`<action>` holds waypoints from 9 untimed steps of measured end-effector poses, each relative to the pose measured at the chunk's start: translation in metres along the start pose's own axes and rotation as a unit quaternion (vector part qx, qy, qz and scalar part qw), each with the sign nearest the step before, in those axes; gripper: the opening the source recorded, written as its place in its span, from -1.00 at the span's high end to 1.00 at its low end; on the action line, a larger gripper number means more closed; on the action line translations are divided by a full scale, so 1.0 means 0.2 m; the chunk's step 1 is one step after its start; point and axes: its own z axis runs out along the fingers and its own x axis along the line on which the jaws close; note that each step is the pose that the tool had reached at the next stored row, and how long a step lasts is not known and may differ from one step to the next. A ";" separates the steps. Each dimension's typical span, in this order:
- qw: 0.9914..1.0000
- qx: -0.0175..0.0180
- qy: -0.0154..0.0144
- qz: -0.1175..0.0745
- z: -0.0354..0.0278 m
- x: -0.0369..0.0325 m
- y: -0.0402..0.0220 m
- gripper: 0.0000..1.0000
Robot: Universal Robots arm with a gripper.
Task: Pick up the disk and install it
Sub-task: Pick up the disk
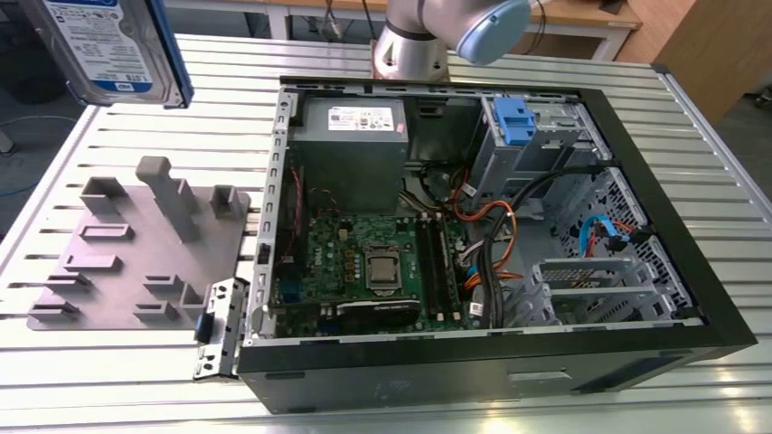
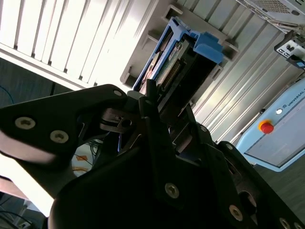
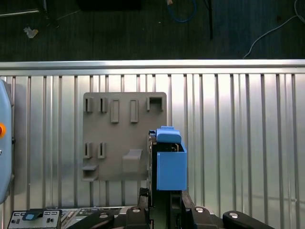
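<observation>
In the exterior view the disk (image 1: 103, 45) is up in the air at the exterior view's far left, label face toward the camera, with a blue rail along one long side. It is well apart from the open case (image 1: 483, 366), which lies on its side on the ribbed counter (image 1: 718, 167). Inside the case are a grey power supply (image 1: 350, 149), a green board (image 1: 350, 262), loose cables and a bare blue bracket (image 1: 513, 122) in the drive cage. A grey plate (image 1: 121, 271) with upright pegs lies on the counter, just beside the case on the exterior view's left. The arm (image 1: 417, 41) rises behind the case.

In the second wrist view the black pincer (image 2: 159, 102) is closed on the disk (image 2: 178, 67), its fingers (image 2: 152, 114) pressed to the disk's two flat faces. The blue rail (image 2: 207, 47) caps the disk's far end. Behind the disk are the plate (image 2: 140, 52) and the counter (image 2: 57, 33). A pale blue box (image 2: 267, 143) with a red button stands off to the side.

In the first wrist view the disk (image 3: 170, 167) is seen edge-on, blue rail facing the camera, sticking out from the pincer (image 3: 164, 205), which grips it near one end. The disk hangs over the edge of the plate (image 3: 119, 124), clear of the counter (image 3: 238, 143). Beyond the counter's edge is a dark floor (image 3: 119, 28) with cables.
</observation>
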 end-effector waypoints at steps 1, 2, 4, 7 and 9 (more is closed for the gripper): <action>1.000 0.000 0.000 0.000 0.000 0.000 -0.014 0.31; 1.000 0.000 0.000 0.000 0.000 -0.001 -0.029 0.31; 1.000 0.000 0.000 0.000 -0.001 -0.002 -0.057 0.31; 1.000 0.000 0.000 0.000 -0.002 -0.003 -0.104 0.31; 1.000 0.000 0.000 0.000 -0.002 -0.003 -0.139 0.31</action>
